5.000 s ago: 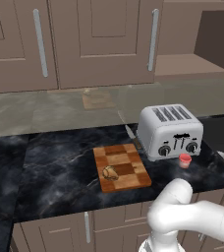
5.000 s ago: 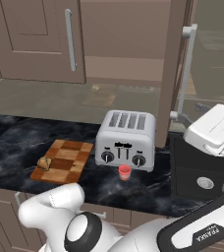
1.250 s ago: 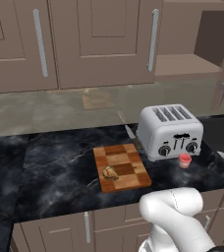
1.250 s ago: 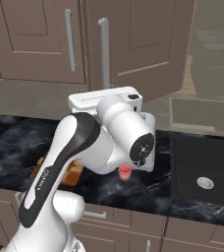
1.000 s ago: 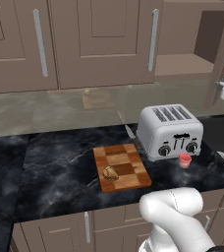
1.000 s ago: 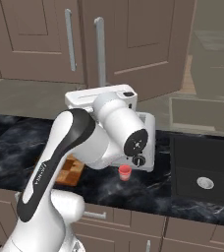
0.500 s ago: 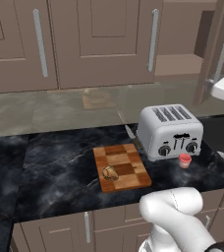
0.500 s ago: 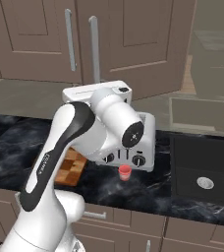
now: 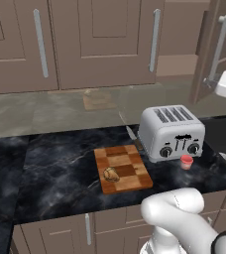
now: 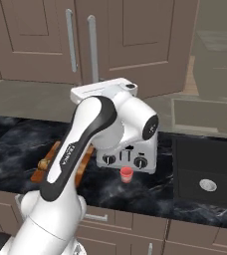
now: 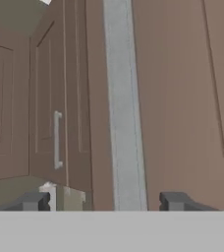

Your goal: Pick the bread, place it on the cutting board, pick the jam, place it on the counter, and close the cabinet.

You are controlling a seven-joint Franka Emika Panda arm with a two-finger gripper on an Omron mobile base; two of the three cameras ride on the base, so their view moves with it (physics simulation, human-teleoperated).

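**Presently: gripper at cabinet door handle**

Gripper [image 11: 104,202] jaws stand apart, one either side of the silver handle [image 11: 124,108] of the cabinet [image 9: 209,54] door, which is ajar. No contact visible. Left of the toaster [image 9: 170,131]: bread [image 9: 111,174] on cutting board [image 9: 122,167]. Jam [image 9: 186,161] on counter [image 9: 50,168], just before the toaster.

white arm [image 10: 80,164] rises from lower left, bends across frame centre, hides most of toaster [image 10: 135,158]. jam [image 10: 126,174] on black counter [image 10: 185,189] just in front of toaster. cutting board [image 10: 45,169] edge shows left of arm. cabinet [image 10: 135,45] door with silver bar handle [image 10: 92,47] ajar, upper centre. sink [image 10: 207,172] at right.
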